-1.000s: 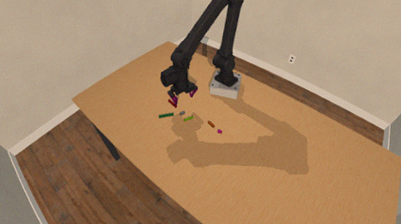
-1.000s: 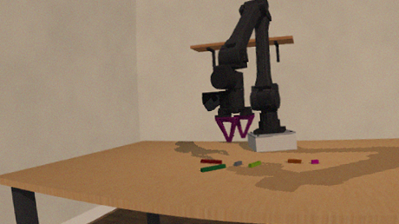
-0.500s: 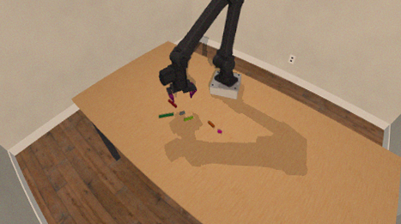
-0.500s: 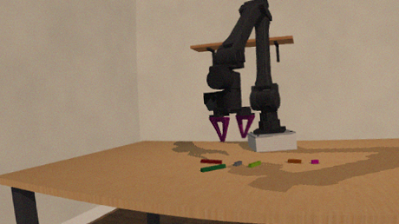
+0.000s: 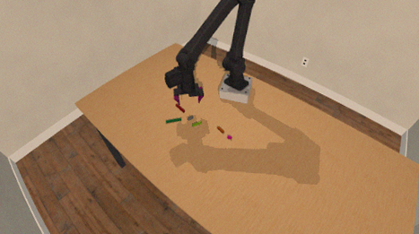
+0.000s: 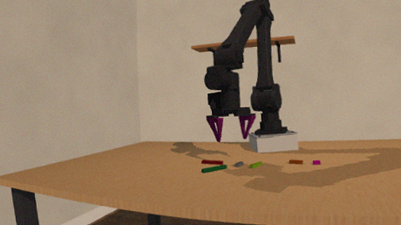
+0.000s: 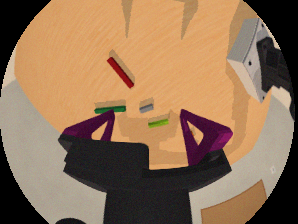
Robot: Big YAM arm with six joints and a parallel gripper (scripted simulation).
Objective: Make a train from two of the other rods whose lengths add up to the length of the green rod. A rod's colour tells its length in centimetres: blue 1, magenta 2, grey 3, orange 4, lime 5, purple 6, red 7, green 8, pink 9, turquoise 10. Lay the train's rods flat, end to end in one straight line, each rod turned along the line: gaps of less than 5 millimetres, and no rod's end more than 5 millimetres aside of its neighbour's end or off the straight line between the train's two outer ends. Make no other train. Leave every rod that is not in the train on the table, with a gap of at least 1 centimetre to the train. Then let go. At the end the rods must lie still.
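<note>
Pincer [image 5: 188,100] [image 6: 232,140] [image 7: 147,112]: fingers apart, above the table. Caution: grey [image 5: 190,117] [image 6: 239,164] [image 7: 146,108] lies near lime [image 5: 196,124] [image 6: 255,165] [image 7: 158,123] beneath it; descending fingertips could knock either.

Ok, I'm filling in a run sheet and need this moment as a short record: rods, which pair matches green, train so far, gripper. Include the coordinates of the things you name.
reference: green rod [image 5: 173,121] [image 6: 214,168] [image 7: 110,109]
other rods: red rod [image 5: 179,108] [image 6: 212,161] [image 7: 120,73], grey rod [image 5: 190,117] [image 6: 239,164] [image 7: 146,108], lime rod [image 5: 196,123] [image 6: 255,165] [image 7: 158,123], orange rod [image 5: 220,129] [image 6: 296,162], magenta rod [image 5: 229,137] [image 6: 316,162]
matching pair: grey and lime, 3 + 5 = 8
train: none formed; grey and lime lie apart, not end to end
gripper [image 5: 188,101] [image 6: 232,140] [image 7: 147,112]: open, above the table [image 5: 326,208] [image 6: 107,183], holding nothing
likely next: moving grey or lime
</note>
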